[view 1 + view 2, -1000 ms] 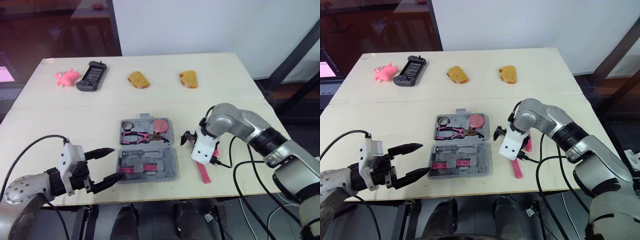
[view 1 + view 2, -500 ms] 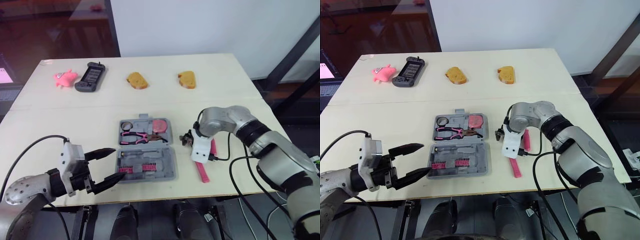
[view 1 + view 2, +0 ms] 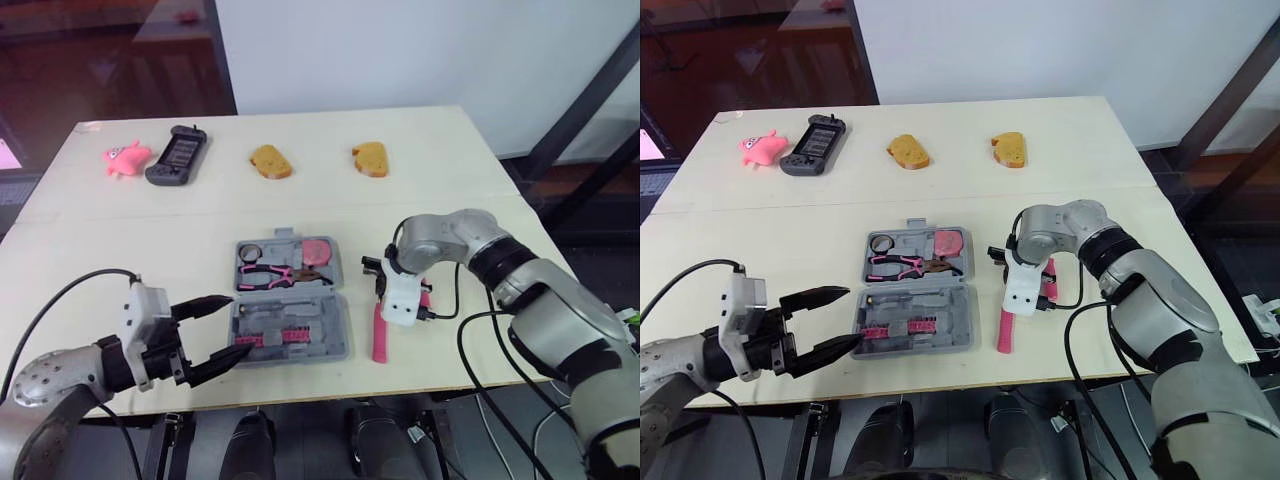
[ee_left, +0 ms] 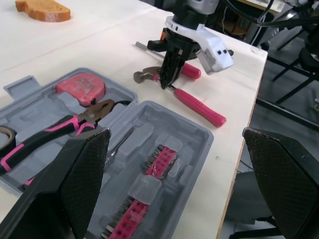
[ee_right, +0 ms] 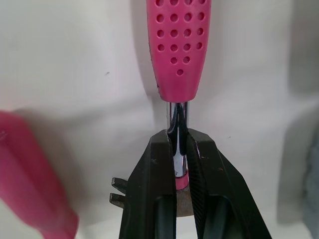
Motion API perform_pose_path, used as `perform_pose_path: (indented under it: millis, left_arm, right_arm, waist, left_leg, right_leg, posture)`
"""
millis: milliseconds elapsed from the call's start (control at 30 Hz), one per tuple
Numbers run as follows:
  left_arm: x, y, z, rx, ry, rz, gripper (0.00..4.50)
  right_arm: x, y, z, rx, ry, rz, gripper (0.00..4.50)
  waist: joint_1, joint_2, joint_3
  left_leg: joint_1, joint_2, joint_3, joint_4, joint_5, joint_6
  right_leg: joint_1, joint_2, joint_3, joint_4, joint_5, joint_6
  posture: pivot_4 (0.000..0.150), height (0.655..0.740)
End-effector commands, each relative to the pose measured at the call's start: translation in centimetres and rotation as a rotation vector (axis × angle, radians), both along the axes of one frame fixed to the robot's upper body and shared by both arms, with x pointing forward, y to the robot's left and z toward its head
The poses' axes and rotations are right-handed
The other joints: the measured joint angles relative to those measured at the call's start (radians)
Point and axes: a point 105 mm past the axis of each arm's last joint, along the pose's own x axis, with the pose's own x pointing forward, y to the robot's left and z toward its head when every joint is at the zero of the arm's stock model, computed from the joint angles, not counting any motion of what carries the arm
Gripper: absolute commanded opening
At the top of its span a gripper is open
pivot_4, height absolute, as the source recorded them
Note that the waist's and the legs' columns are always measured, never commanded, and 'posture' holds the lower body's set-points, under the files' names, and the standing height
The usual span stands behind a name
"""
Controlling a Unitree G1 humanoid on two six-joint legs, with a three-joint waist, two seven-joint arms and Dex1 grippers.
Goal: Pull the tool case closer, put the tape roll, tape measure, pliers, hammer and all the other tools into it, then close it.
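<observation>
1. The left gripper is held with its fingers spread, just off the front-left corner of the tool case.
2. The case is laid open, and pliers are seated in its far half.
3. Just right of the case, the hammer is pinched by the right gripper on the bare metal shaft, between head and pink grip.
4. The hammer's long axis is set nearly parallel to the case's right wall, with the head at the far end and the handle pointed toward the near edge.
5. With a grip so near the head, the handle is likely to droop. The hammer should be lifted level and turned to suit a free recess before release.
6. A second pink-handled tool is seen just beyond the hammer, farther from the case.
</observation>
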Motion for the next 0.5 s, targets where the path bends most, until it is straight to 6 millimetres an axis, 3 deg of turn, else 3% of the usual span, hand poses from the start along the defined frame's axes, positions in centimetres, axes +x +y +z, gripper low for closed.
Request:
perform_pose_path:
  millis: [33, 100, 200, 333, 467, 500]
  left_arm:
    - [0.1, -0.1, 0.2, 0.005, -0.006, -0.022, 4.5]
    - [0.3, -0.2, 0.3, 0.013, -0.011, -0.033, 4.5]
    - [1.1, -0.3, 1.0, 0.014, -0.039, -0.034, 4.5]
    - [1.5, -0.5, 1.6, 0.018, -0.058, -0.05, 4.5]
    - [1.5, -0.3, 1.7, 0.024, -0.057, -0.055, 4.5]
    - [1.6, -0.2, 1.8, 0.03, -0.062, -0.055, 4.5]
  right_arm:
    - [-0.7, 2.1, 3.5, 0.101, 0.005, 0.109, 0.03]
    - [-1.0, 2.9, 5.9, 0.174, 0.033, 0.095, 0.03]
    - [-1.6, 2.9, 9.0, 0.254, 0.136, -0.057, 0.03]
    - [-4.7, 1.7, 12.2, 0.437, 0.516, -0.584, 0.03]
    - [-6.0, 1.9, 14.2, 0.625, 0.673, -0.909, 0.03]
    - [-5.5, 1.0, 14.0, 0.633, 0.801, -1.216, 0.03]
  waist:
    - [0.0, 0.001, 0.0]
    - [0.0, 0.001, 0.001]
    - [0.004, 0.003, 0.003]
    - [0.032, 0.003, 0.003]
    - [0.039, 0.004, 0.003]
    - [0.034, 0.004, 0.003]
  left_leg:
    - [0.0, 0.0, 0.0, 0.0, 0.0, 0.0]
    - [0.0, 0.0, 0.0, 0.0, 0.0, 0.0]
    - [-0.001, 0.0, 0.0, 0.001, 0.0, 0.0]
    - [-0.001, 0.0, -0.001, 0.002, 0.0, 0.0]
    - [-0.002, 0.0, -0.001, 0.001, 0.0, 0.0]
    - [-0.002, 0.0, -0.001, 0.001, 0.0, 0.0]
  right_leg:
    - [0.0, 0.0, 0.0, 0.0, 0.0, 0.0]
    - [0.0, 0.0, 0.0, 0.0, 0.0, 0.0]
    - [0.0, 0.0, 0.0, 0.0, 0.0, 0.001]
    - [0.001, 0.0, -0.001, 0.0, 0.0, 0.001]
    - [-0.001, -0.001, -0.001, 0.0, -0.002, -0.003]
    - [-0.002, 0.0, -0.001, 0.0, -0.002, -0.003]
  posture:
    - [0.15, 0.74]
    - [0.15, 0.74]
    - [0.15, 0.74]
    - [0.15, 0.74]
    - [0.15, 0.74]
    - [0.15, 0.74]
